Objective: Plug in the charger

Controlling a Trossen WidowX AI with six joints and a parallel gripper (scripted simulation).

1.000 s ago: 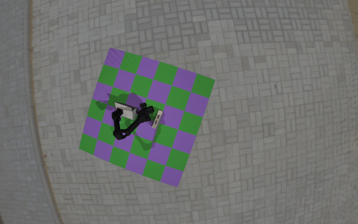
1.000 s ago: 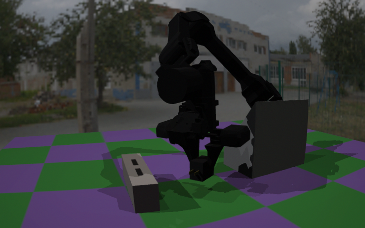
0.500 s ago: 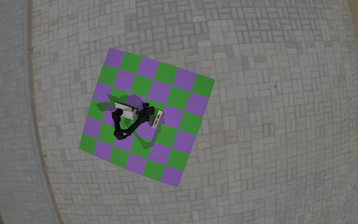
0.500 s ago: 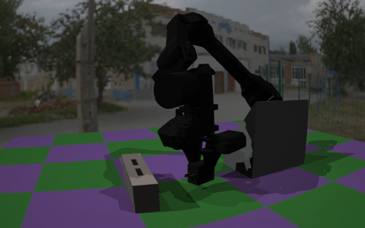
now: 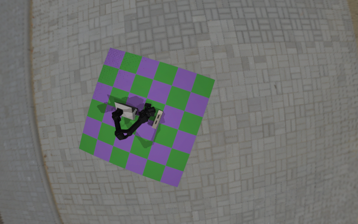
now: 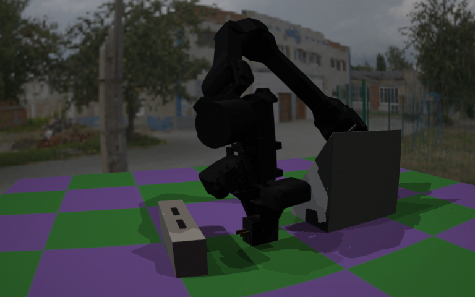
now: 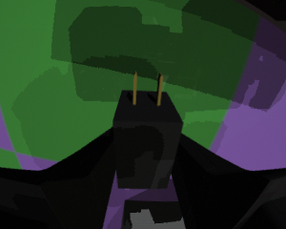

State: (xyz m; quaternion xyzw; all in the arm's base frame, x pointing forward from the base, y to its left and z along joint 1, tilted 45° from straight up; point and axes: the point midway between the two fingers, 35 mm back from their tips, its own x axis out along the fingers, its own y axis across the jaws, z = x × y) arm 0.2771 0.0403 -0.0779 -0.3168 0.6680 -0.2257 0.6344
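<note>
The black gripper clamps the blocky black charger, probably light and stiff; keep hold behind its brass prongs.

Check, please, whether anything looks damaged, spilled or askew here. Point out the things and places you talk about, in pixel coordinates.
Nothing looks damaged or spilled. One mismatch stands out: the prongs [image 6: 240, 232] [image 7: 134, 91] of the charger [image 6: 252, 228] [image 7: 145, 153] point sideways, while the openings [image 5: 158, 116] [image 6: 181, 223] in the power strip [image 5: 154, 125] [image 6: 190, 257] face upward.

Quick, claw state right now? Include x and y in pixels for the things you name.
Claw [image 6: 258, 231] [image 7: 143, 132]: closed on the black two-prong charger [image 6: 253, 235] [image 7: 148, 153], both prongs sticking out free, not in the power strip [image 5: 157, 119] [image 6: 188, 234].
</note>
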